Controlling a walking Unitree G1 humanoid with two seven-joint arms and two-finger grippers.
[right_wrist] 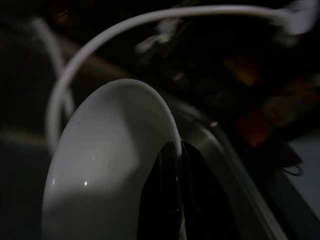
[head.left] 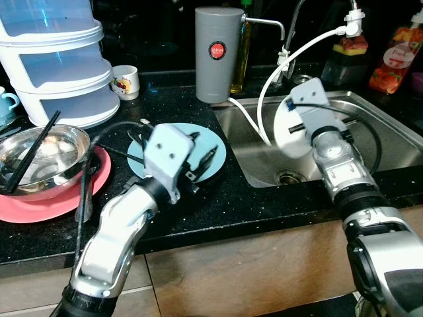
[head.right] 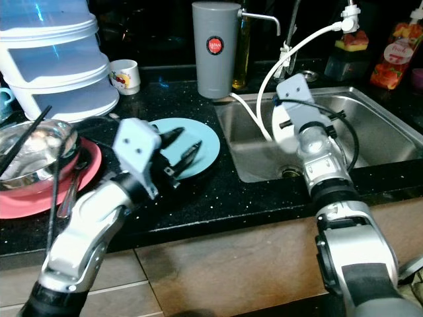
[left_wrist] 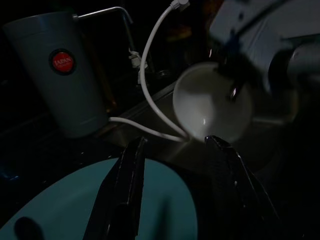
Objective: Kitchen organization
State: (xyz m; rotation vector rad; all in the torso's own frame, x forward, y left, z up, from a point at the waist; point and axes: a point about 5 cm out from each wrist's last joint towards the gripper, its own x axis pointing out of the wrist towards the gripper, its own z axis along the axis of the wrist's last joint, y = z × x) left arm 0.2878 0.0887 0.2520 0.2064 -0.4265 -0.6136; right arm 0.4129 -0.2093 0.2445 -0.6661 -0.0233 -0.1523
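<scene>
We are holding a white bowl [head.left: 291,129] over the steel sink [head.left: 370,105], our right gripper [right_wrist: 175,200] pinching its rim, while our left gripper [head.left: 198,162] is hanging spread above the teal plate [head.left: 215,142]; next, likely, finding the bowl a resting place.

Grey water filter [head.left: 216,53] w/ white hose [head.left: 268,92], stacked containers [head.left: 56,56], soap bottle [head.left: 396,59].
</scene>
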